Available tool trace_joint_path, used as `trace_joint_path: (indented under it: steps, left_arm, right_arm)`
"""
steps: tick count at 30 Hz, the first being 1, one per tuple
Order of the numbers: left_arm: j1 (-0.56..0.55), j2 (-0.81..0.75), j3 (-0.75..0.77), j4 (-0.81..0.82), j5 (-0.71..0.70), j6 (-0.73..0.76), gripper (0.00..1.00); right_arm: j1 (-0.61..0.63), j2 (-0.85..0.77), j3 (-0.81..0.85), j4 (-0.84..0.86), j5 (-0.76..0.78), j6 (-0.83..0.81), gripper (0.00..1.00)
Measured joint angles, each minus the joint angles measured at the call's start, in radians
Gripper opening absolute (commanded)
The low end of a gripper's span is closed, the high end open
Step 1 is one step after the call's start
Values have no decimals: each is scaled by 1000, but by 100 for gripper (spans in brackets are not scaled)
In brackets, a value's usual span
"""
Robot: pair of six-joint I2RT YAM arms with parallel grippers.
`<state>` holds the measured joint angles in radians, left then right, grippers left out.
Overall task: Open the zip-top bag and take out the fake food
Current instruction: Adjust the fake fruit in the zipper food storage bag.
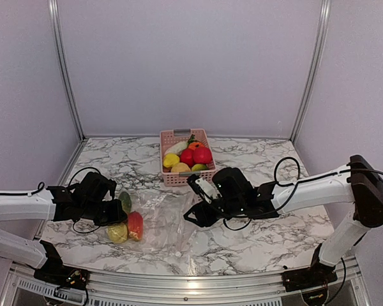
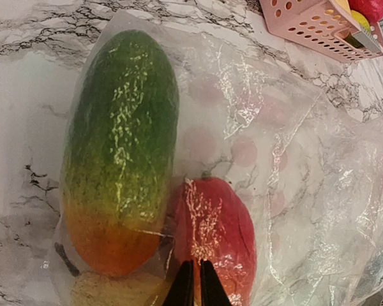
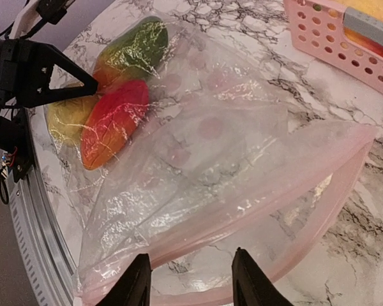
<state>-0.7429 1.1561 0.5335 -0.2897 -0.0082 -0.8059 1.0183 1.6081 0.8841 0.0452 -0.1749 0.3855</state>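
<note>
Marble tabletop (image 1: 268, 159) holds the zip-top bag (image 3: 230, 166) just in front of the pink basket (image 1: 185, 180), fake food (image 3: 115, 121) inside; left claw (image 2: 196, 268) pinches its closed end, fully shut, while right claw (image 3: 191, 274) straddles the zip rim half-open, empty, so opening likely needs it clamping one lip.

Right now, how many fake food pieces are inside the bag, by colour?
green-to-orange piece: 1
red piece: 1
yellow piece: 1
Total inside the zip-top bag: 3
</note>
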Motion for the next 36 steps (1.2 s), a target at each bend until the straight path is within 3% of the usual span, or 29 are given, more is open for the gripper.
trace_joint_path:
  steps: [17, 25, 36]
  left_arm:
    - [0, 35, 0, 16, -20, 2, 6]
    - [0, 40, 0, 16, -32, 8, 6]
    - [0, 86, 47, -38, -45, 51, 5]
  right_arm:
    - [0, -103, -49, 7, 41, 8, 38]
    - [0, -105, -81, 10, 54, 26, 28]
    - [0, -50, -84, 65, 18, 35, 26]
